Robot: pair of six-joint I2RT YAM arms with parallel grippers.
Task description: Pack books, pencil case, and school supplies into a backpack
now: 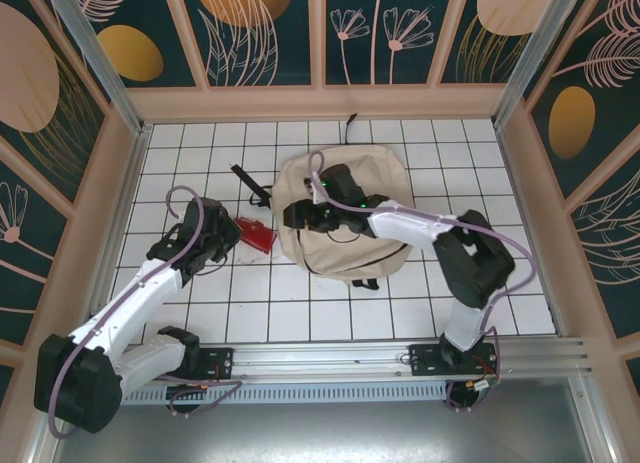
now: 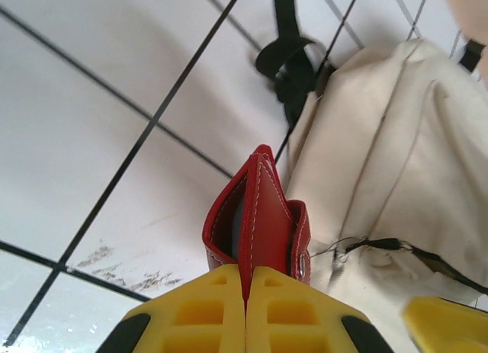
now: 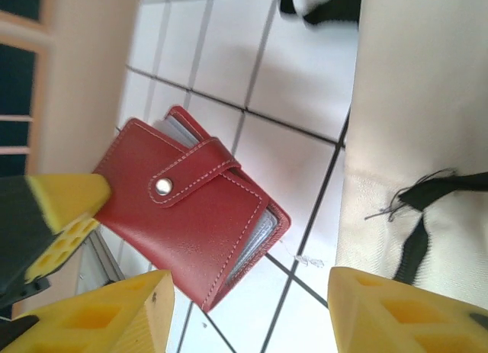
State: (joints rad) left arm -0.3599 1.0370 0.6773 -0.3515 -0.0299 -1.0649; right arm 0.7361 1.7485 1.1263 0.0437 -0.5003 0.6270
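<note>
Red and stitched, the school-supplies wallet [image 2: 259,216] is pinched by one edge between the yellow fingers [image 2: 206,307] of the left gripper [image 2: 245,280], which are pressed flat together on it. It sticks out past the fingertips, just beside the left side of the beige backpack [image 1: 385,178]; whether it rests on the white tiled table [image 1: 200,303] cannot be told. From the right wrist, the wallet lies ahead and to the left of the right gripper [image 3: 252,292], whose jaws stand apart with nothing between them. One finger [image 3: 396,315] is over the backpack's fabric and the other is near the wallet's lower corner.
</note>
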